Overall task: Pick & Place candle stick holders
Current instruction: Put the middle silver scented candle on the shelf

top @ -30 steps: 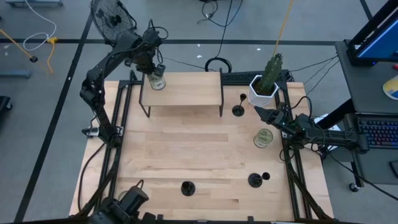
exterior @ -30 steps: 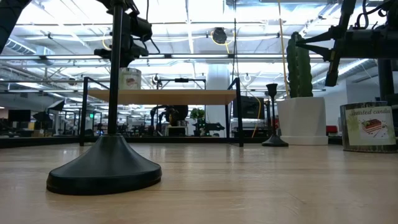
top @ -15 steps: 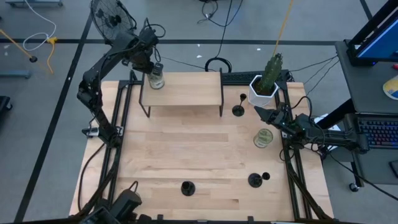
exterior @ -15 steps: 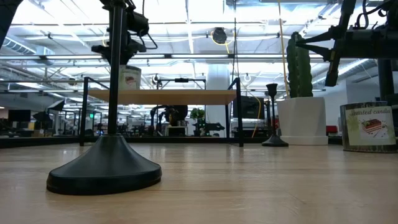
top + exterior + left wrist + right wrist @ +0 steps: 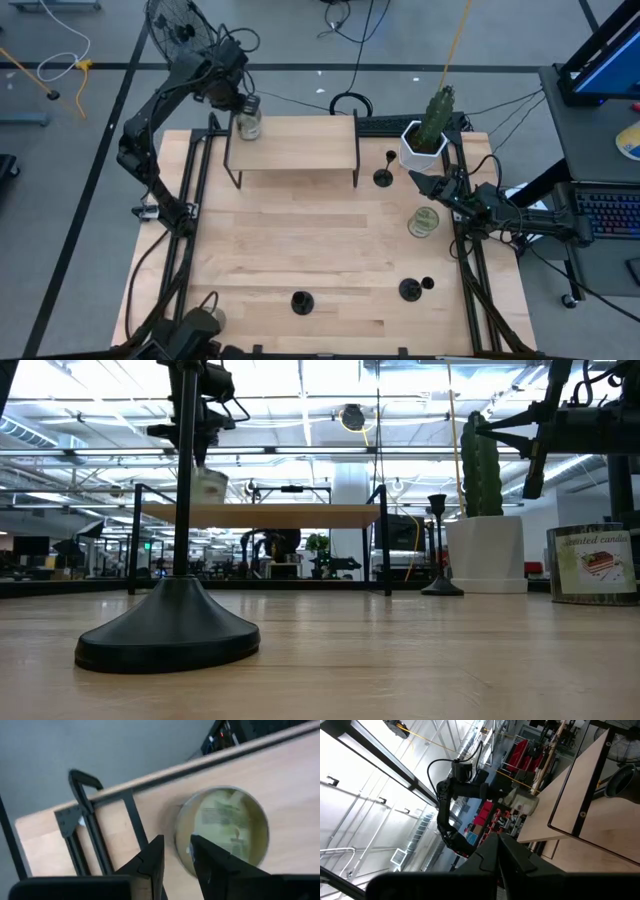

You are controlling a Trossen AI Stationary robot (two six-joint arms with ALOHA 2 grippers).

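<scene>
We see the left pincer (image 5: 243,108) reaching over the far left corner of the small raised wooden shelf on thin black legs (image 5: 292,145), its fingers slightly parted with the rim of a clear glass jar of greenish-yellow wax (image 5: 222,832) now released; in the low view that jar (image 5: 209,485) sits tilted on the shelf top; the right pincer (image 5: 418,181) waits clenched at the right edge of the pale wooden bench (image 5: 300,240), between a white pot with a green cactus (image 5: 424,142) and a second labelled glass jar (image 5: 423,221); the three black candle stick holders all stand on the bench, well apart: one (image 5: 384,176) just right of the shelf, one (image 5: 301,301) at the near edge centre, one (image 5: 410,290) near the right front.
</scene>
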